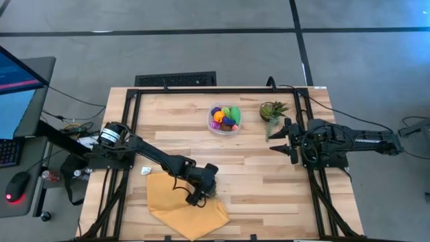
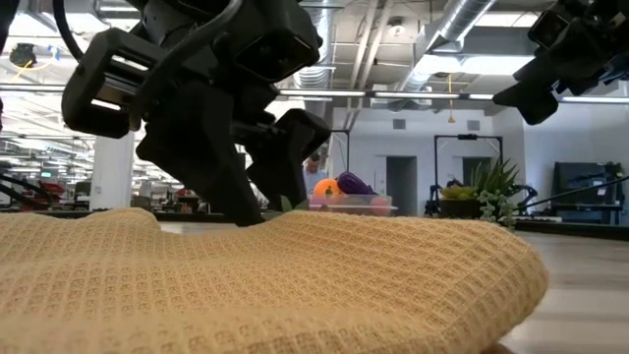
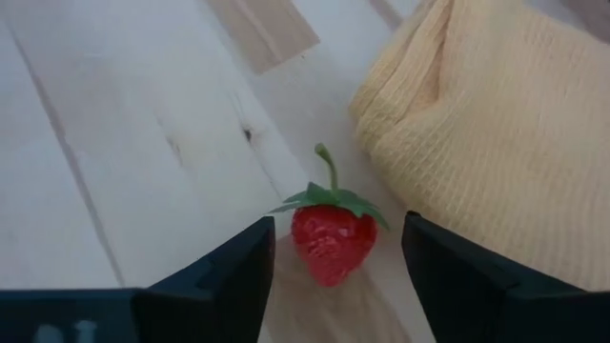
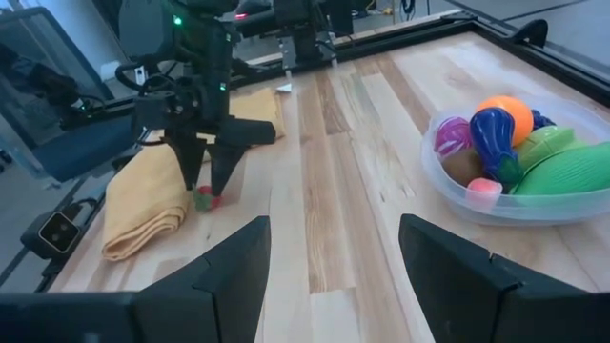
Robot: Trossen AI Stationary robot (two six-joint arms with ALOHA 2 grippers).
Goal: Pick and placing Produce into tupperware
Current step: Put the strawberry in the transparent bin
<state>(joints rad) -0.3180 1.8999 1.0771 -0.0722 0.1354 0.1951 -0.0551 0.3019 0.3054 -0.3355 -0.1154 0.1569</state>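
Observation:
A small red toy strawberry [image 3: 329,243] with a green leaf cap and stem lies on its side on the wooden table, right beside the edge of a yellow waffle cloth [image 3: 496,114]. My left gripper [image 3: 338,224] is lowered over it from above, open, with one finger on either side and a sliver of space to each. The right wrist view shows the same: left gripper [image 4: 208,181] astride the strawberry [image 4: 208,198]. The clear round tupperware [image 1: 224,119] stands near the table's far edge, holding orange, purple, magenta, green and brown produce [image 4: 496,133]. My right gripper [image 1: 281,138] waits open at the table's right side.
The yellow cloth [image 1: 181,205] lies crumpled along the near edge, left of centre, and fills the foreground of the low view. A small potted plant [image 1: 272,111] stands just right of the tupperware, close to the right gripper. Bare wood lies between the cloth and the tub.

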